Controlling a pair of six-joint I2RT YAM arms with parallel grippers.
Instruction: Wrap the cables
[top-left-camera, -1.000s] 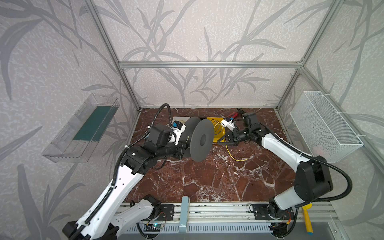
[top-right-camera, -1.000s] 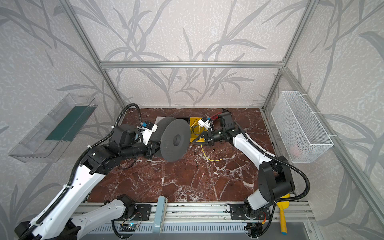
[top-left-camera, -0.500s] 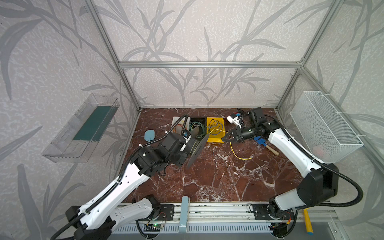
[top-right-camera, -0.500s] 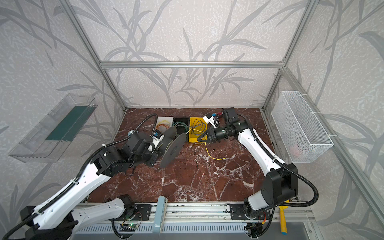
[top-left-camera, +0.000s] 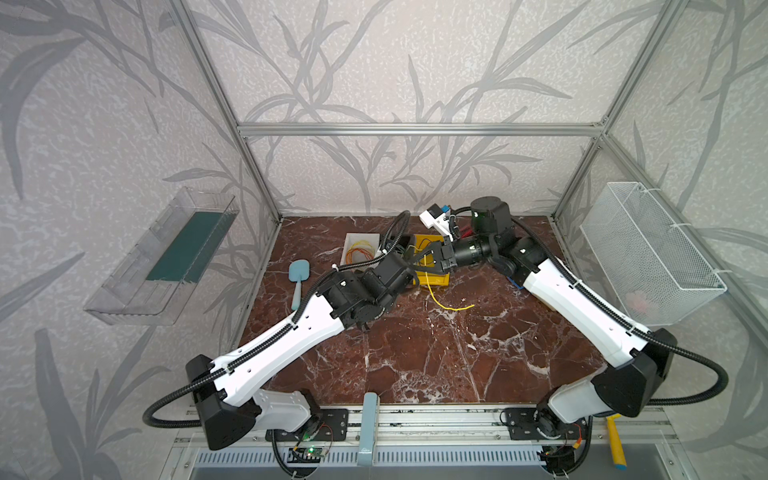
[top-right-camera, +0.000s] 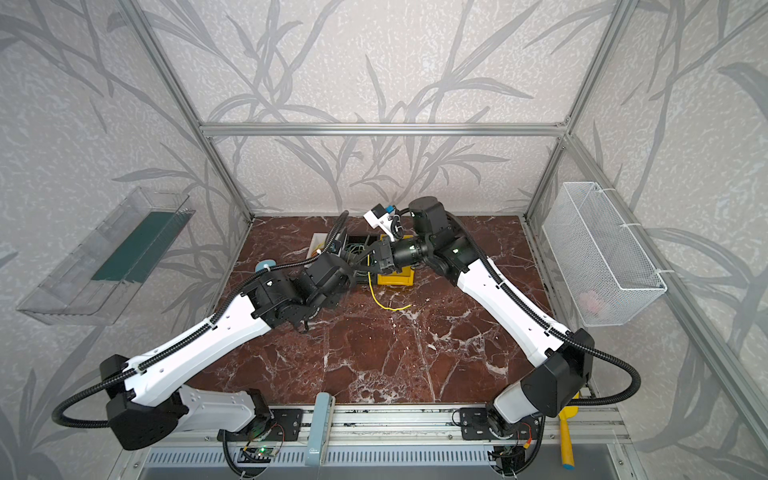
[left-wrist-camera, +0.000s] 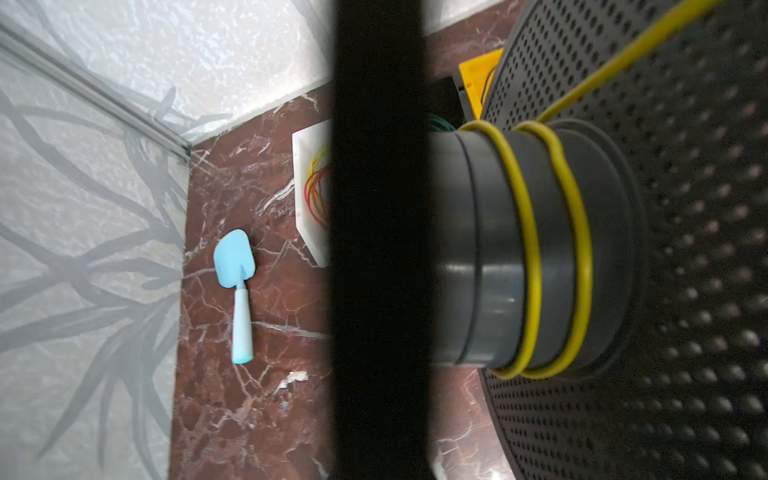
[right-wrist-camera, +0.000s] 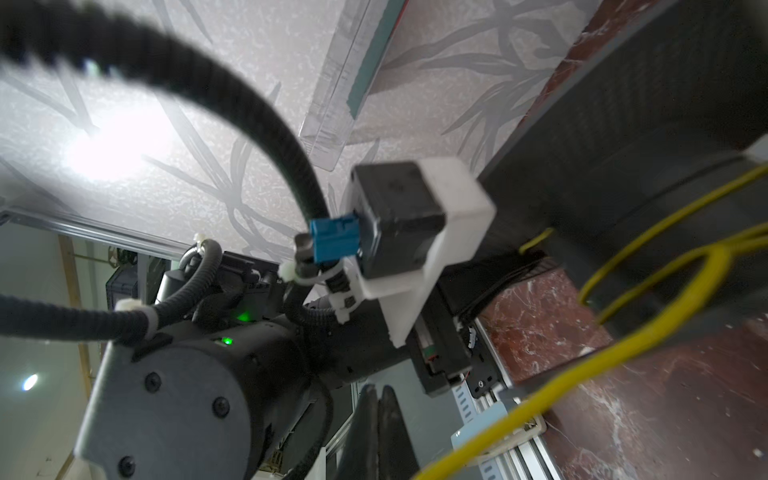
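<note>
Beneath the right gripper (top-left-camera: 420, 261), the yellow cable (top-left-camera: 457, 309) curves down.

Both top views evenly bright; wrist views blur close up, glare whitening wall (right-wrist-camera: 112, 141).

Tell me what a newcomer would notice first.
The bright yellow cable stands out, wound twice round a grey spool in the left wrist view, its loose tail curling over the red marble table. Then a pale blue toy shovel near the table's left edge and a white wire basket on the right wall.
</note>
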